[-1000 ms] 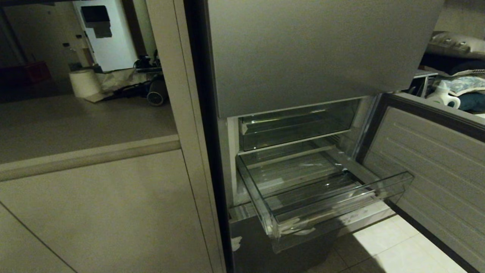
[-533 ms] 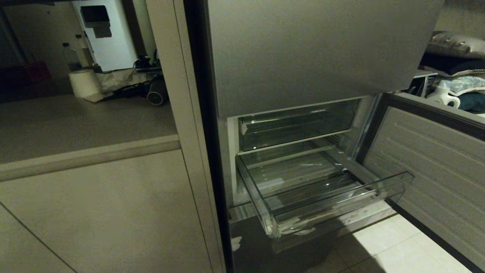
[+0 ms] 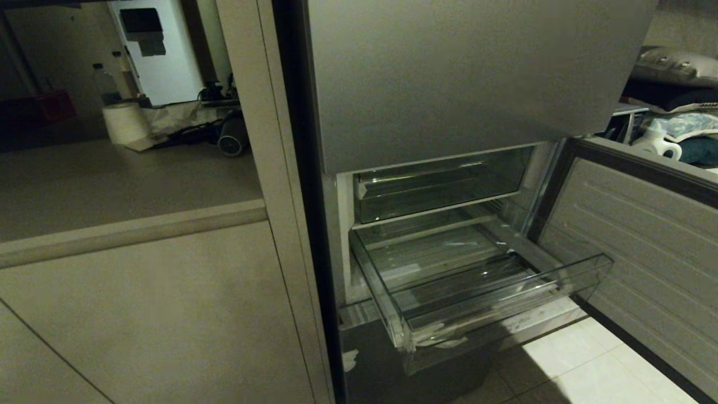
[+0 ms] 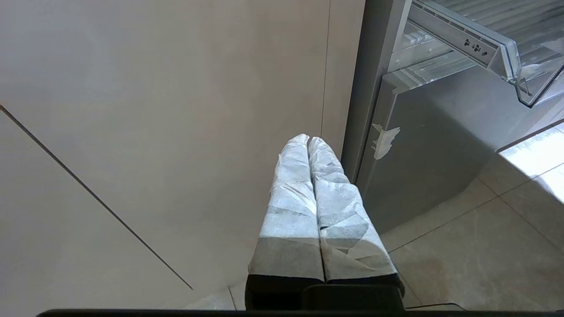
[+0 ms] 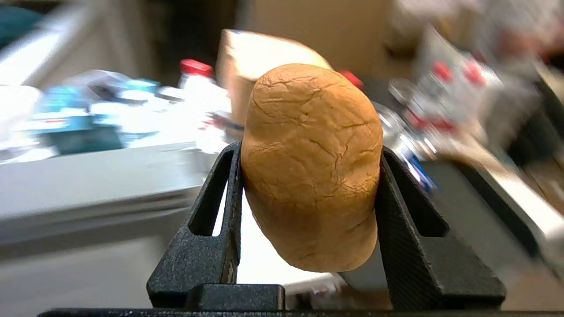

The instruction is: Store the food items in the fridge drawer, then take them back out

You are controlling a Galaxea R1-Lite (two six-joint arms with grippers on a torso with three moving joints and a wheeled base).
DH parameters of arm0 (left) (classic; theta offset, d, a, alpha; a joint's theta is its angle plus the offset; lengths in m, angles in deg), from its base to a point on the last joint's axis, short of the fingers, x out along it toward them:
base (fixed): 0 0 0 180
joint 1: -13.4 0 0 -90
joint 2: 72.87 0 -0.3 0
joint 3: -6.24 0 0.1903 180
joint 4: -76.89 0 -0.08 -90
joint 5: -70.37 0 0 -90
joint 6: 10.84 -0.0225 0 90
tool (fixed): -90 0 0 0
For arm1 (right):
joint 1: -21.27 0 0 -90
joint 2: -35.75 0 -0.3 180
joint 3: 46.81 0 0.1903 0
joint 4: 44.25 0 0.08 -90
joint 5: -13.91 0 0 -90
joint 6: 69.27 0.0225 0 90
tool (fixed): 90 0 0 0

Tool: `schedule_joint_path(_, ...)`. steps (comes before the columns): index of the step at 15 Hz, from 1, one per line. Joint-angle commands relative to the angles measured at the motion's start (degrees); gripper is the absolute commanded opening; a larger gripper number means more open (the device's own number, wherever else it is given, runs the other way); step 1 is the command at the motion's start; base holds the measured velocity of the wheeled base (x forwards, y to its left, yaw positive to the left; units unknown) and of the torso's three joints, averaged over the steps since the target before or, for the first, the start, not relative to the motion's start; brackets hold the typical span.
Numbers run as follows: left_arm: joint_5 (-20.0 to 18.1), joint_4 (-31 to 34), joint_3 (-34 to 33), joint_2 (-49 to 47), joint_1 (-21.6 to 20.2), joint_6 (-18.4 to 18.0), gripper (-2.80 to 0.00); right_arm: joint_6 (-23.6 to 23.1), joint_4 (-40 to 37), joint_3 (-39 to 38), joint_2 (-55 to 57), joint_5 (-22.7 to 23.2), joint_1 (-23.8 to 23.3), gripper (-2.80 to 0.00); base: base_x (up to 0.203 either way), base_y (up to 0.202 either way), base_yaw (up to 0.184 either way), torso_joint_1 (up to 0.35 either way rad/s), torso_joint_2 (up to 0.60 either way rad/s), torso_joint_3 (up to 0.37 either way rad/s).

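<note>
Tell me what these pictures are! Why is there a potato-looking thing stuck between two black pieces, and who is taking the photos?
A robot with two arms took them; it has a camera on its head and one on each wrist. The head camera looks down at a grey fridge with its door open. A clear fridge drawer is pulled out, with nothing in it that I can see. Above it sits a shallower clear tray. Neither arm shows in that view.

The right wrist camera looks along the right hand. Its two black fingers squeeze an orange-brown food item, round and crackled like a bun. The background there is a blur.

The left wrist camera shows the left hand, its wrapped fingers pressed together, holding nothing, low beside the fridge.
</note>
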Motion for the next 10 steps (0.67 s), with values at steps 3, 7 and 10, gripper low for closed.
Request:
schedule_joint_path(3, -0.02, 0.09, 0.00, -0.08, -0.06, -0.02, -2.80, 0.79, 0.12, 3.43, 21.12, 1.06, -7.98, -2.80, 0.000, 0.000, 0.000, 0.000, 0.00, 0.000)
schedule_joint_path(7, -0.02, 0.09, 0.00, -0.08, 0.02, -0.02, -2.80, 1.04, 3.65, 8.27, 40.52, 1.47, -13.78, -2.80, 0.000, 0.000, 0.000, 0.000, 0.00, 0.000)
schedule_joint_path(10, -0.02, 0.09, 0.00, -0.08, 0.02, -0.02, -2.80, 0.95, 11.25, 12.40, 52.92, 1.54, -16.40, -2.80, 0.000, 0.000, 0.000, 0.000, 0.00, 0.000)
